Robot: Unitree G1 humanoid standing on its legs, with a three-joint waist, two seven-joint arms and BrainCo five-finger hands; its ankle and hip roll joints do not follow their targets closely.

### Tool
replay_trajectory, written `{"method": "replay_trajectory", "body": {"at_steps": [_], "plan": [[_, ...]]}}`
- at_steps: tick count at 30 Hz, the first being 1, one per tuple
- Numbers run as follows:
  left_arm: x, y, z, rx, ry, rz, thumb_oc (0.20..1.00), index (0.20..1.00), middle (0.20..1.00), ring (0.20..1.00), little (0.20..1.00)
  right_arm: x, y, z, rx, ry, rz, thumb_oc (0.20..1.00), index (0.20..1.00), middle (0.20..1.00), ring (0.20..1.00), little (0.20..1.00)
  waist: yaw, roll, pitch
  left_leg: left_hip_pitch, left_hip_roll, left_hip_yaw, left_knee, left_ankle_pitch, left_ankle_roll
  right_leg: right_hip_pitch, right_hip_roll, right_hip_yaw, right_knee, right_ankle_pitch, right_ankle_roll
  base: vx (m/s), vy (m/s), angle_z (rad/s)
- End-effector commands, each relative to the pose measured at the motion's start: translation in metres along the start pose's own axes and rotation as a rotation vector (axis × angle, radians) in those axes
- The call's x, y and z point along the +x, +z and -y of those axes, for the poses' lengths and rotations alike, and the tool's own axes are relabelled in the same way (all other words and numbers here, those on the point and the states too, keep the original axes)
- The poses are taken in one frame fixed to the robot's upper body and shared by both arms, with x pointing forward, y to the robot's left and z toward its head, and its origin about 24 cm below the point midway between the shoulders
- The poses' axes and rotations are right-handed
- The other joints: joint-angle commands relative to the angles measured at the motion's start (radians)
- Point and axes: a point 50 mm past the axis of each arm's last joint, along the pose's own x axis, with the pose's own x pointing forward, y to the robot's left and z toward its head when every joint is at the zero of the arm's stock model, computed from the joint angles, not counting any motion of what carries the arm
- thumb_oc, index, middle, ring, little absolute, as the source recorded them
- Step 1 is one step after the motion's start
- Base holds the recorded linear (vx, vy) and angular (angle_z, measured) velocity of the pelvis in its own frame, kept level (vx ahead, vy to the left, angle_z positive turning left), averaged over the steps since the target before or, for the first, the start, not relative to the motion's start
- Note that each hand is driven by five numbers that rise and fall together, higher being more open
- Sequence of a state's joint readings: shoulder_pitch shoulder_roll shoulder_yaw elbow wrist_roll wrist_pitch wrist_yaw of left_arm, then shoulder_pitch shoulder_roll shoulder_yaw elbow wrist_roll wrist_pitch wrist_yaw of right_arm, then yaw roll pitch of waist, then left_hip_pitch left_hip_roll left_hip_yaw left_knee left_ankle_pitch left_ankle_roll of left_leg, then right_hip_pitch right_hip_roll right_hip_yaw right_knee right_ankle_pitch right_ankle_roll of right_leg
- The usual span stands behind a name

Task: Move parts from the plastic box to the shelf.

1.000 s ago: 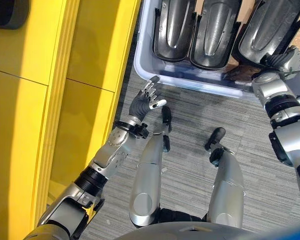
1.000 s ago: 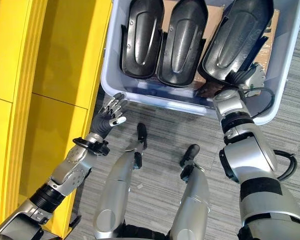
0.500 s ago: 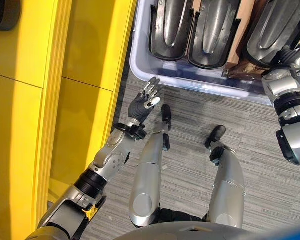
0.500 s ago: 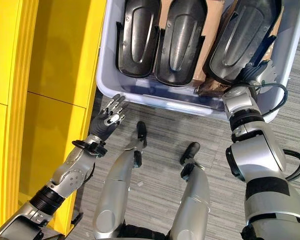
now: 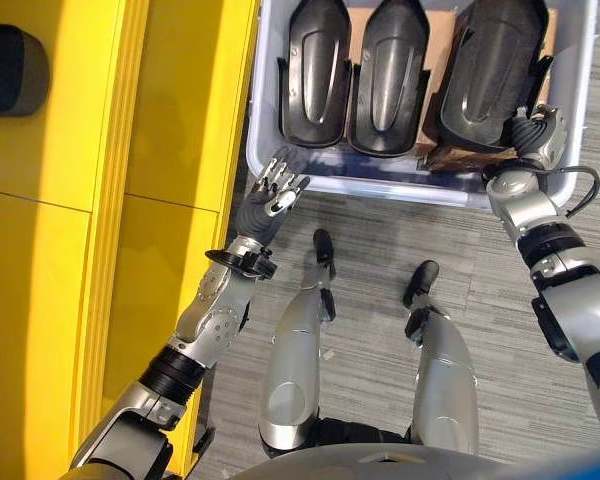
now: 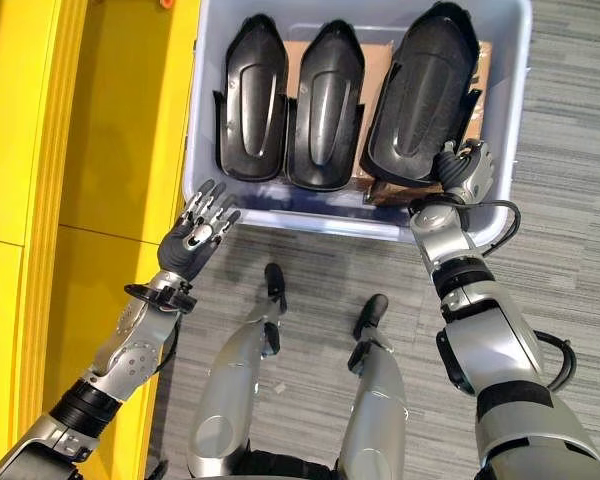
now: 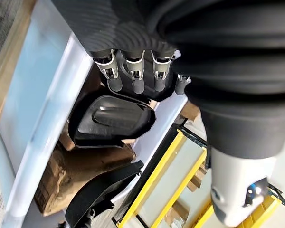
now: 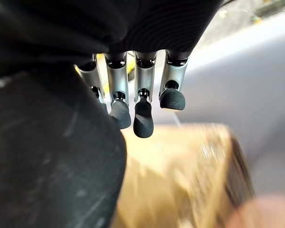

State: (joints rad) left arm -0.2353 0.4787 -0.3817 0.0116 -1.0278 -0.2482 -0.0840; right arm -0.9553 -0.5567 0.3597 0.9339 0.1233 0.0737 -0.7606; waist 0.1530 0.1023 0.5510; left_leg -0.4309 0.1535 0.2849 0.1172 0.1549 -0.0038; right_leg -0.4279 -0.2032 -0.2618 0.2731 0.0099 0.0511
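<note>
Three black parts (image 6: 327,105) are lying side by side in the plastic box (image 6: 502,190), right in front of the robot. The right hand (image 6: 464,172) is on the near right part (image 6: 417,100), fingers closed, gripping it. The left hand (image 6: 194,235) is spreading straight fingers beside the box's near left corner, next to the yellow shelf (image 6: 90,160).

Left hand (image 5: 265,203) spread; right hand (image 6: 464,172) gripping a black part.
</note>
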Motion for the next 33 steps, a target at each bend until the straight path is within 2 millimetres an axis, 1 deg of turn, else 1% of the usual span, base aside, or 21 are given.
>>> {"method": "replay_trajectory", "body": {"at_steps": [1, 2, 3, 5, 6, 9, 11, 14, 15, 18, 19, 20, 22, 23, 24, 25, 27, 28, 30, 33], "plan": [[0.002, 0.003, 0.024, -0.04, -0.124, 0.056, 1.0, 1.0, 1.0, 1.0, 1.0, 0.019, 0.035, 0.036, -0.067, -0.219, 0.243, 0.2, 0.2, 0.2, 0.2, 0.2, 0.024, 0.008, -0.031, 0.009, 0.005, -0.114, 0.006, -0.058, -0.064, -0.022, -0.035, -0.005, 0.076, -0.035, 0.063, 0.0, -0.047, -0.14], [0.0, 0.003, 0.022, -0.032, -0.125, 0.059, 1.0, 1.0, 1.0, 1.0, 1.0, 0.019, 0.037, 0.038, -0.072, -0.24, 0.256, 0.2, 0.2, 0.2, 0.2, 0.2, 0.025, 0.006, -0.031, 0.023, 0.006, -0.113, 0.004, -0.059, -0.063, -0.009, -0.037, -0.005, 0.075, -0.037, 0.064, 0.01, -0.056, -0.07], [-0.003, 0.002, 0.021, -0.023, -0.129, 0.05, 1.0, 1.0, 1.0, 1.0, 1.0, 0.02, 0.041, 0.044, -0.075, -0.282, 0.288, 0.2, 0.2, 0.2, 0.2, 0.2, 0.028, 0.004, -0.031, 0.055, 0.008, -0.117, 0.002, -0.062, -0.065, 0.027, -0.041, -0.009, 0.075, -0.042, 0.064, 0.01, -0.054, -0.04], [-0.008, -0.001, 0.017, -0.018, -0.115, 0.031, 1.0, 1.0, 1.0, 1.0, 1.0, 0.022, 0.043, 0.051, -0.066, -0.302, 0.31, 0.2, 0.2, 0.2, 0.2, 0.2, 0.027, 0.004, -0.031, 0.093, 0.008, -0.122, -0.002, -0.065, -0.067, 0.071, -0.041, -0.014, 0.068, -0.047, 0.061, 0.04, -0.02, 0.02], [-0.013, -0.003, 0.013, 0.001, -0.108, 0.017, 1.0, 1.0, 1.0, 1.0, 1.0, 0.022, 0.044, 0.056, -0.039, -0.301, 0.322, 0.2, 0.2, 0.2, 0.2, 0.2, 0.023, 0.003, -0.031, 0.137, 0.01, -0.124, -0.009, -0.066, -0.071, 0.12, -0.039, -0.017, 0.052, -0.05, 0.057, 0.05, 0.014, 0.04], [-0.018, -0.005, 0.009, 0.013, -0.091, 0.007, 1.0, 1.0, 1.0, 1.0, 1.0, 0.019, 0.042, 0.057, -0.006, -0.275, 0.337, 0.2, 0.2, 0.2, 0.2, 0.2, 0.018, 0.002, -0.031, 0.18, 0.012, -0.125, -0.022, -0.065, -0.073, 0.165, -0.036, -0.016, 0.036, -0.05, 0.053, 0.05, 0.029, 0.02], [-0.025, -0.007, 0.004, 0.028, -0.073, -0.003, 1.0, 1.0, 1.0, 1.0, 1.0, 0.013, 0.038, 0.055, 0.033, -0.233, 0.354, 0.2, 0.2, 0.2, 0.2, 0.2, 0.013, -0.001, -0.043, 0.217, 0.017, -0.125, -0.035, -0.064, -0.075, 0.206, -0.036, -0.017, 0.021, -0.051, 0.05, 0.1, 0.033, 0.02], [-0.035, -0.009, -0.005, 0.019, -0.027, -0.006, 1.0, 1.0, 1.0, 1.0, 1.0, -0.002, 0.029, 0.044, 0.097, -0.079, 0.352, 0.2, 0.2, 0.2, 0.2, 0.2, 0.005, -0.011, -0.079, 0.263, 0.026, -0.123, -0.06, -0.058, -0.082, 0.26, -0.037, -0.02, -0.012, -0.049, 0.05, 0.11, 0.027, 0.02], [-0.04, -0.011, -0.01, 0.015, 0.026, -0.011, 1.0, 1.0, 1.0, 1.0, 1.0, -0.018, 0.023, 0.03, 0.125, 0.051, 0.328, 0.2, 0.2, 0.2, 0.2, 0.2, -0.002, -0.02, -0.111, 0.304, 0.034, -0.122, -0.085, -0.051, -0.088, 0.31, -0.034, -0.025, -0.043, -0.047, 0.047, 0.13, 0.038, 0.01], [-0.05, -0.018, -0.016, -0.022, 0.079, -0.035, 1.0, 1.0, 1.0, 1.0, 1.0, -0.041, 0.015, 0.013, 0.162, 0.206, 0.311, 0.2, 0.2, 0.2, 0.2, 0.2, -0.008, -0.031, -0.15, 0.339, 0.049, -0.125, -0.107, -0.032, -0.095, 0.356, -0.031, -0.029, -0.073, -0.037, 0.043, 0.14, 0.045, 0.02], [-0.056, -0.024, -0.017, -0.012, 0.084, -0.048, 1.0, 1.0, 1.0, 1.0, 1.0, -0.056, 0.008, 0.004, 0.207, 0.3, 0.291, 0.2, 0.2, 0.2, 0.2, 0.2, -0.012, -0.039, -0.172, 0.356, 0.059, -0.126, -0.119, -0.022, -0.101, 0.381, -0.03, -0.032, -0.087, -0.033, 0.043, 0.13, 0.046, 0.04], [-0.059, -0.026, -0.016, -0.011, 0.083, -0.054, 1.0, 1.0, 1.0, 1.0, 1.0, -0.064, 0.007, 0.0, 0.223, 0.341, 0.29, 0.2, 0.2, 0.2, 0.2, 0.2, -0.013, -0.043, -0.182, 0.363, 0.064, -0.127, -0.125, -0.018, -0.103, 0.391, -0.031, -0.035, -0.091, -0.034, 0.044, 0.14, 0.063, 0.0], [-0.068, -0.034, -0.014, 0.001, 0.094, -0.076, 1.0, 1.0, 1.0, 1.0, 1.0, -0.092, -0.004, -0.009, 0.264, 0.464, 0.273, 0.2, 0.2, 0.2, 0.2, 0.2, -0.02, -0.053, -0.212, 0.386, 0.071, -0.129, -0.133, -0.013, -0.106, 0.425, -0.033, -0.042, -0.102, -0.034, 0.046, 0.14, 0.089, -0.03], [-0.071, -0.036, -0.014, 0.009, 0.099, -0.08, 1.0, 1.0, 1.0, 1.0, 1.0, -0.099, -0.006, -0.011, 0.284, 0.501, 0.267, 0.2, 0.2, 0.2, 0.2, 0.2, -0.021, -0.057, -0.219, 0.392, 0.073, -0.128, -0.133, -0.014, -0.106, 0.434, -0.034, -0.043, -0.105, -0.034, 0.046, 0.18, 0.121, -0.03], [-0.076, -0.039, -0.014, 0.031, 0.11, -0.092, 1.0, 1.0, 1.0, 1.0, 1.0, -0.116, -0.011, -0.016, 0.316, 0.579, 0.258, 0.2, 0.2, 0.2, 0.2, 0.2, -0.026, -0.065, -0.239, 0.409, 0.074, -0.124, -0.133, -0.017, -0.105, 0.456, -0.034, -0.045, -0.115, -0.033, 0.049, 0.14, 0.105, -0.02], [-0.078, -0.04, -0.014, 0.045, 0.112, -0.098, 1.0, 1.0, 1.0, 1.0, 1.0, -0.121, -0.012, -0.016, 0.327, 0.605, 0.255, 0.2, 0.2, 0.2, 0.2, 0.2, -0.027, -0.068, -0.246, 0.416, 0.074, -0.122, -0.135, -0.019, -0.104, 0.465, -0.034, -0.046, -0.121, -0.032, 0.05, 0.15, 0.13, 0.03], [-0.082, -0.037, -0.017, 0.143, 0.137, -0.105, 1.0, 1.0, 1.0, 1.0, 1.0, -0.134, -0.011, -0.017, 0.355, 0.683, 0.265, 0.2, 0.2, 0.2, 0.2, 0.2, -0.028, -0.075, -0.266, 0.437, 0.073, -0.116, -0.139, -0.024, -0.102, 0.492, -0.036, -0.049, -0.137, -0.029, 0.055, 0.08, 0.1, 0.02], [-0.082, -0.037, -0.017, 0.143, 0.137, -0.105, 1.0, 1.0, 1.0, 1.0, 1.0, -0.134, -0.011, -0.017, 0.355, 0.683, 0.265, 0.2, 0.2, 0.2, 0.2, 0.2, -0.028, -0.075, -0.266, 0.437, 0.073, -0.116, -0.139, -0.024, -0.102, 0.492, -0.036, -0.049, -0.137, -0.029, 0.055, 0.05, 0.121, 0.01], [-0.088, -0.032, -0.025, 0.196, 0.167, -0.109, 1.0, 1.0, 1.0, 1.0, 1.0, -0.151, -0.012, -0.019, 0.448, 0.811, 0.233, 0.2, 0.2, 0.2, 0.2, 0.2, -0.024, -0.086, -0.288, 0.463, 0.063, -0.11, -0.149, -0.033, -0.094, 0.533, -0.041, -0.053, -0.149, -0.032, 0.067, 0.06, 0.222, 0.0], [-0.09, -0.026, -0.028, 0.221, 0.15, -0.105, 1.0, 1.0, 1.0, 1.0, 1.0, -0.165, -0.014, -0.022, 0.521, 0.896, 0.192, 0.2, 0.2, 0.2, 0.2, 0.2, -0.016, -0.095, -0.304, 0.481, 0.045, -0.105, -0.153, -0.043, -0.078, 0.562, -0.052, -0.067, -0.141, -0.037, 0.08, 0.02, 0.23, 0.14]]}}
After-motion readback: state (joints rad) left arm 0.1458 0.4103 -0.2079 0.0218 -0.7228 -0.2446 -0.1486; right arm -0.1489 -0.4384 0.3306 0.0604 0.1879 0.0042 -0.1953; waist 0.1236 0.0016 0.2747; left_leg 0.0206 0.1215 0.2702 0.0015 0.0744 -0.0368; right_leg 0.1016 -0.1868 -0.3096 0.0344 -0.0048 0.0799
